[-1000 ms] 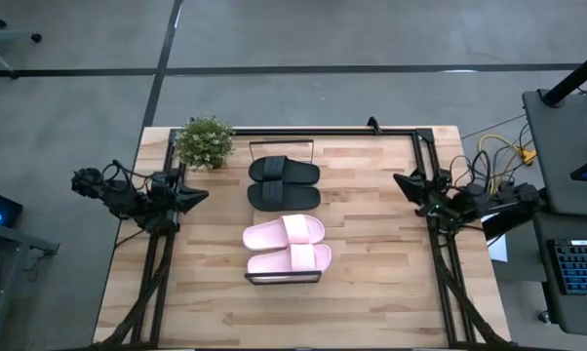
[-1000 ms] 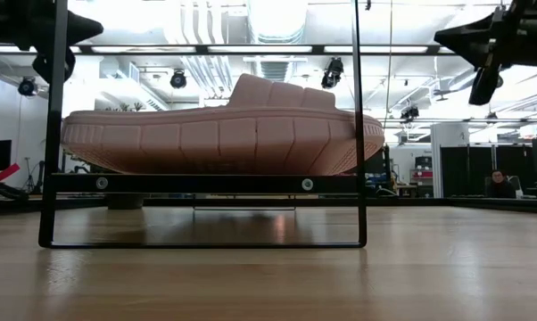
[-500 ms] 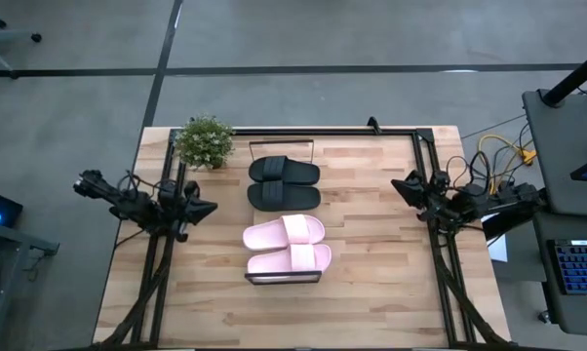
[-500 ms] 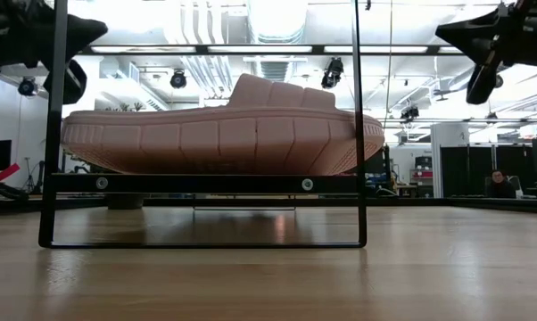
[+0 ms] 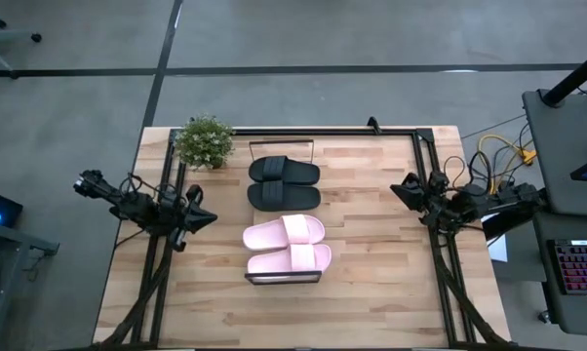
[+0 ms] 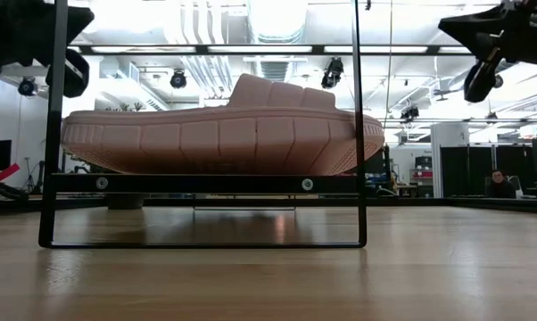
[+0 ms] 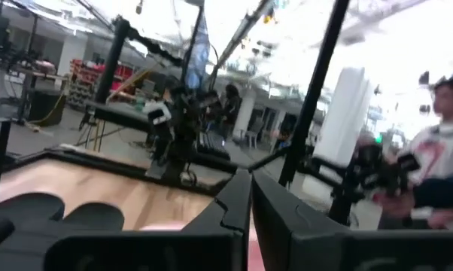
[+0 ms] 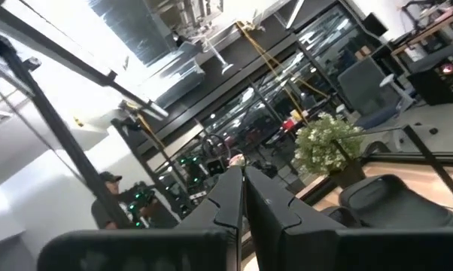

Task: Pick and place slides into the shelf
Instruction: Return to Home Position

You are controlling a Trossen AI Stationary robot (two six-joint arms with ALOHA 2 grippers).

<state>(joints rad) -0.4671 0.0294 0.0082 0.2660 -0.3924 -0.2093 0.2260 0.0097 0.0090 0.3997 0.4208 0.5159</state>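
Observation:
Four slides lie side by side on the shelf (image 5: 281, 143) in the table's middle. The black pair (image 5: 284, 183) is at the far end and the pink pair (image 5: 286, 245) at the near end. In the low view the nearest pink slide (image 6: 215, 134) rests sole-down on the shelf's dark frame (image 6: 206, 184). My left gripper (image 5: 210, 217) hovers left of the pink pair, shut and empty (image 7: 249, 177). My right gripper (image 5: 395, 188) hovers right of the black pair, shut and empty (image 8: 243, 172). The right wrist view shows a black slide (image 8: 392, 199).
A small potted plant (image 5: 204, 141) stands at the table's far left corner, beside the shelf's far end. Bare wood (image 5: 371, 244) lies on both sides of the shelf. People show in the room beyond the table (image 7: 441, 143) (image 6: 499, 183).
My left gripper has moved toward the table's near edge and a little toward the shelf, from beside the black pair to beside the pink pair, staying shut. The slides and the shelf have kept still.

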